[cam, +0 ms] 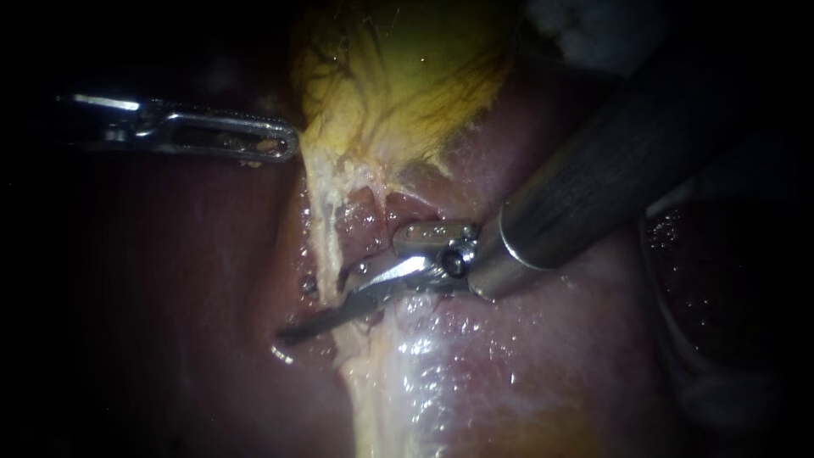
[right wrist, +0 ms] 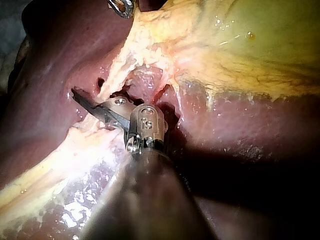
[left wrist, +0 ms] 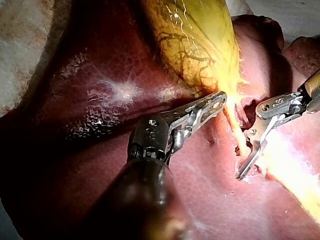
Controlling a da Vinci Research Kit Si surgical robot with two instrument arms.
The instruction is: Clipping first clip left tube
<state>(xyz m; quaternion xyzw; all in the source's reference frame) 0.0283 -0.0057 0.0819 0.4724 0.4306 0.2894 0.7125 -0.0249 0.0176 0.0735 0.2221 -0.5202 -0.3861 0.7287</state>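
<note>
The yellow-green gallbladder [cam: 398, 76] lies on the dark red liver [cam: 170, 280]. From its lower edge a pale tube [cam: 320, 225] runs down as the left strand beside a small reddish opening. My right instrument [cam: 339, 284] comes in from the upper right with its jaws open: the long thin jaw lies across this tube and the other jaw lies behind it, mostly hidden. No clip shows on the tube. My left instrument [cam: 288, 146] reaches from the left, its slotted jaws shut on the gallbladder's pale edge. The left wrist view shows that grip [left wrist: 220, 97] and the right instrument [left wrist: 249, 142] beyond it.
A broad pale band of fatty tissue [cam: 398, 373] continues down from the tube over the liver. The right instrument's thick shaft [cam: 610, 170] covers the tissue at the upper right. A dark liver lobe [cam: 721, 280] lies at the right edge.
</note>
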